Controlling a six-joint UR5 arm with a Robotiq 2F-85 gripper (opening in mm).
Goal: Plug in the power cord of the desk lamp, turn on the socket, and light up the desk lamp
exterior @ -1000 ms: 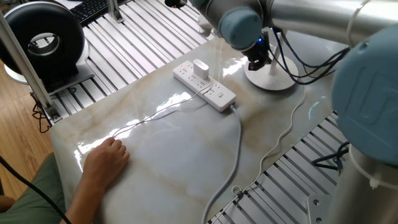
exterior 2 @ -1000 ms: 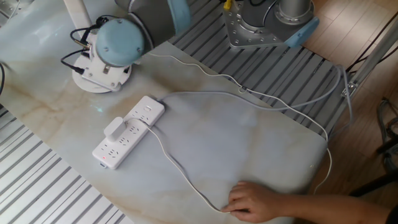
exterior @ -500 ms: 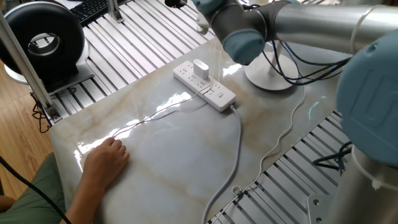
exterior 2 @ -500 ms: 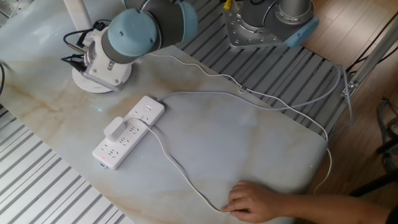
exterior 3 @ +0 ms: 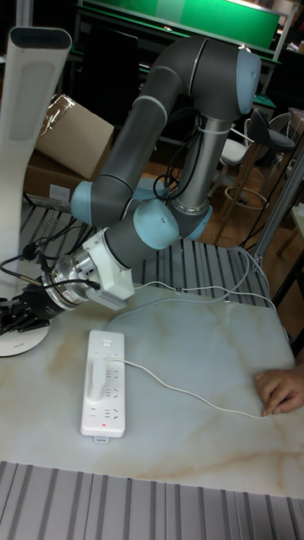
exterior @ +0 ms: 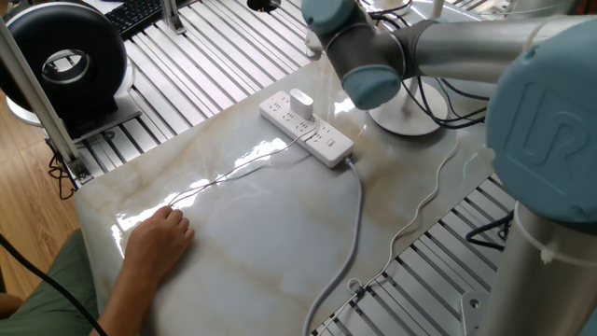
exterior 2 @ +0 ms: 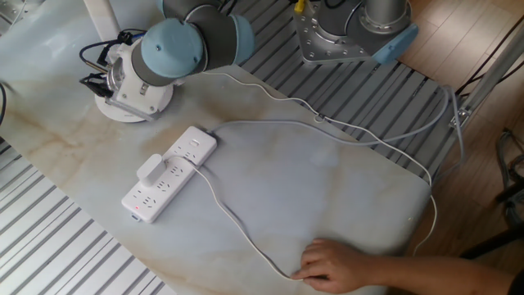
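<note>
End effector low over the desk lamp base at far left of bench; clenched or released, cannot tell. Power cord plug seated in socket, mid-bench, just right of lamp base. Thin cable pinned under a hand at near right edge.

Most of the marble bench beside the power strip is left open, crossed by the strip's thick grey cord and the thin lamp cord, which is pinned at the bench edge by a person's hand. On the strip's far side, the gap toward the lamp base is taken up by the robot wrist and its pincer.
</note>
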